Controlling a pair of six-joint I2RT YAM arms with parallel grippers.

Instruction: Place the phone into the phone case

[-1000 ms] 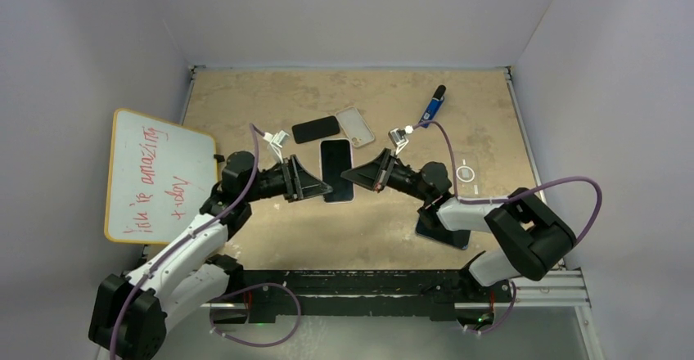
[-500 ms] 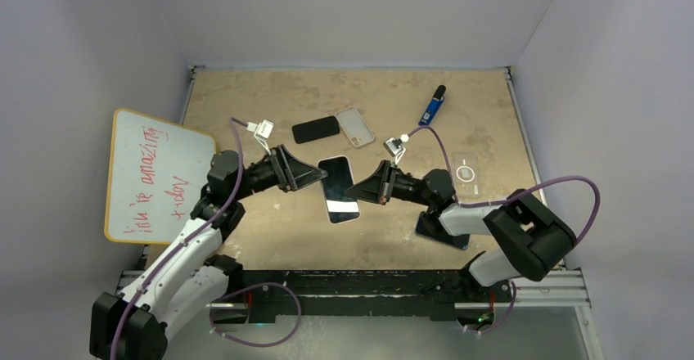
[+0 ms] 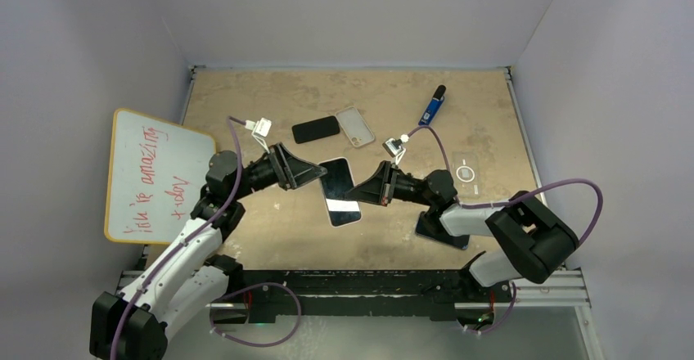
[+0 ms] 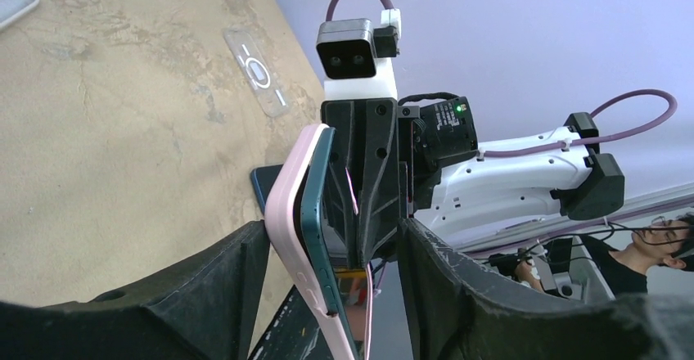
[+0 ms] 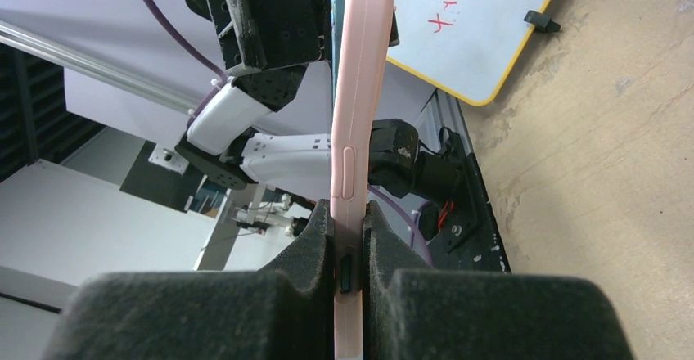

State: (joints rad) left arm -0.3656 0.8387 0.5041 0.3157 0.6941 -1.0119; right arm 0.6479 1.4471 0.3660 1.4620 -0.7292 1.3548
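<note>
Top external view: close to the arm bases, a dark phone point(image 3: 442, 233) lies flat on the brown table point(image 3: 245, 237), partly under the right arm. A bit farther out, the two grippers face each other over the middle of the table. Between them is the phone point(image 3: 340, 186), with its dark screen facing up.

The right gripper point(image 3: 355, 192) holds one long side. In the right wrist view, its two black fingers point(image 5: 389, 249) are squeezed tight on the edge of the pink phone case point(image 5: 358, 90).

The left gripper point(image 3: 314, 177) is at the other long side. In the left wrist view, its fingers point(image 4: 213, 294) are spread apart. The case and phone stand between them. One finger is right at the pink side, and there is a gap at the other finger.

The phone has a blue-green edge and sits in the pink phone case. That edge shows beside the pink rim. I cannot tell if it is pushed all the way in.

A whiteboard point(image 3: 155, 176) with red writing and a yellow frame is at the left edge of the table. A clear phone case with a white ring lies to the right.

Farther back, a black phone point(image 3: 316, 128) lies just beside a clear case point(image 3: 355, 126), which has nothing in it. Farthest away is a small blue and black stick point(image 3: 433, 105).
</note>
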